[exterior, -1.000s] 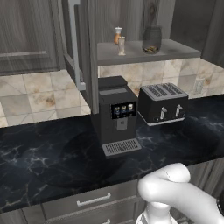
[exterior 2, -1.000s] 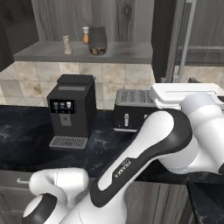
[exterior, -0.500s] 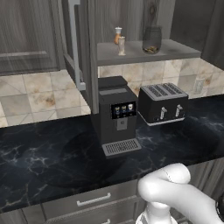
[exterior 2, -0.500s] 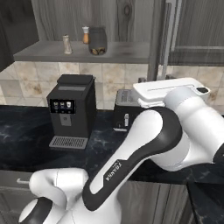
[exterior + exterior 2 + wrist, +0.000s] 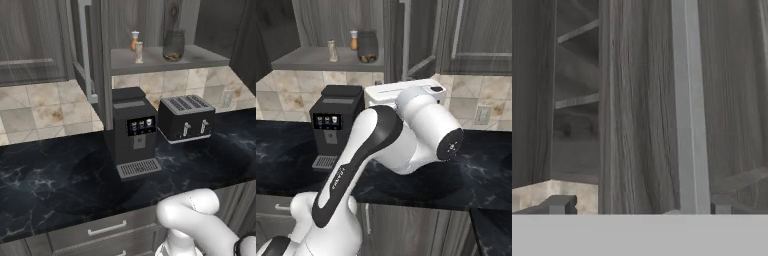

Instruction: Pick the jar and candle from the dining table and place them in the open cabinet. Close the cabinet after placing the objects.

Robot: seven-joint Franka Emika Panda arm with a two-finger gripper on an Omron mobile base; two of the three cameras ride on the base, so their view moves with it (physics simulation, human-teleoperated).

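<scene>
The jar (image 5: 173, 46) is a short dark smoky-glass cylinder with brownish-gold bits at its bottom. It stands upright on the grey shelf (image 5: 200, 56) of the open cabinet (image 5: 220, 20), at about 1 o'clock in the left base view and 11 o'clock in the right base view. The candle (image 5: 139, 52) is a slim cream pillar, shorter than the jar, upright on the same shelf, near the jar and apart from it. A small orange, pale-topped item (image 5: 134, 41) stands just behind the candle, deeper on the shelf.

The cabinet door (image 5: 98, 55) is dark grey wood grain and stands open, edge-on at 11 o'clock in the left base view, its long silver bar handle (image 5: 85, 50) running vertically. Below the shelf, a coffee machine (image 5: 133, 131) and a toaster (image 5: 186, 118) sit side by side on the black marble counter (image 5: 45, 170).

The arm (image 5: 381, 145) rises from 7 o'clock in the right base view, bends at centre, and its white forearm reaches toward 1 o'clock, up near the door. In the hand view the door face (image 5: 642, 100) and handle (image 5: 687, 100) stand close ahead, the handle running from 12 to 6 o'clock. The gripper (image 5: 637, 205) has its jaws spread wide, one fingertip (image 5: 559, 204) at 7 o'clock, the other at 5 o'clock beside the handle, gripping nothing.
</scene>
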